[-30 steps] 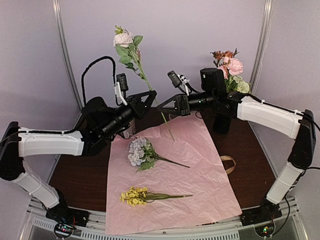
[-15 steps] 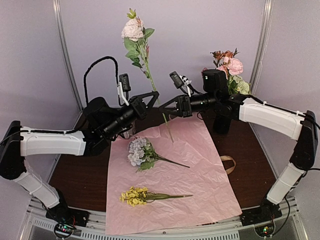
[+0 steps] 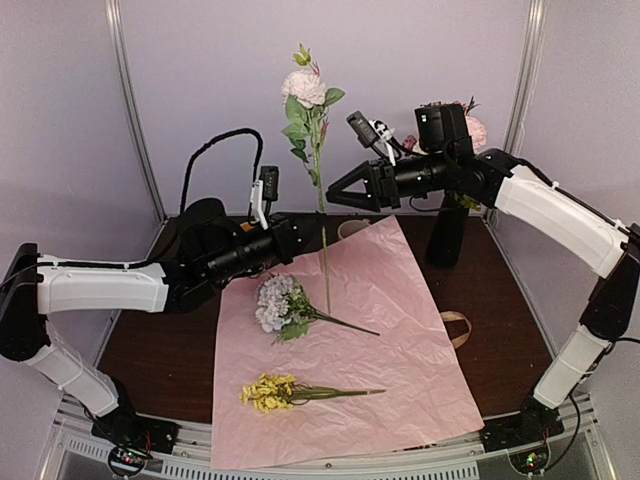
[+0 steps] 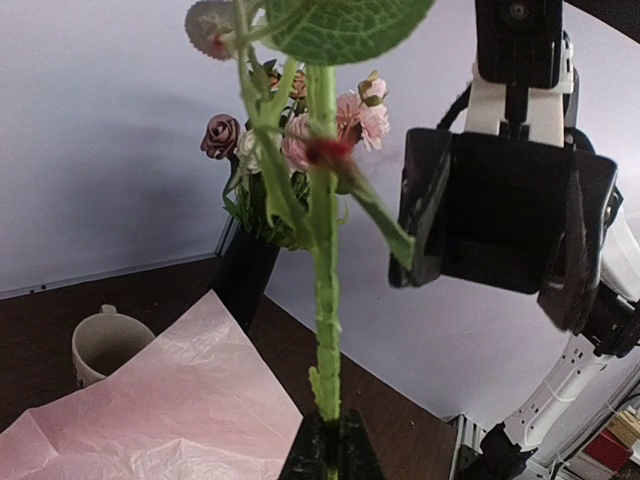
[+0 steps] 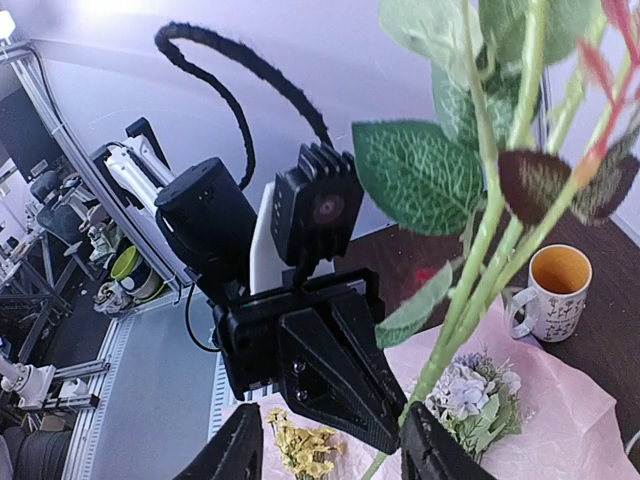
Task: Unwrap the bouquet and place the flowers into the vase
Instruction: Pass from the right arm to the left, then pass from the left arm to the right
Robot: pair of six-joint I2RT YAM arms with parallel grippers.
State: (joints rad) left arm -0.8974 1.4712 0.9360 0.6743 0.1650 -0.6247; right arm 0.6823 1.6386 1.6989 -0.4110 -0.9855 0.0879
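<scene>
The tally starts with 2 arms, left arm (image 3: 100, 285) and right arm (image 3: 555, 210). There's 1 pink paper sheet (image 3: 400, 340). Loose flowers come to 3: 1 pink-headed stem (image 3: 303, 125) upright at the sheet's 12 o'clock edge, 1 lilac cluster (image 3: 275, 300) at 10 o'clock and 1 yellow sprig (image 3: 268, 392) at 7 o'clock. There's 1 black vase (image 3: 446, 235) at 2 o'clock, its blooms (image 4: 220, 135) too bunched to count. Mugs make 2, 1 pale-lined mug (image 4: 105, 345) and 1 orange-lined mug (image 5: 555, 290). And 1 beige ribbon (image 3: 457, 325) sits at 3 o'clock.

No legible text, label, brand or number anywhere in view
</scene>
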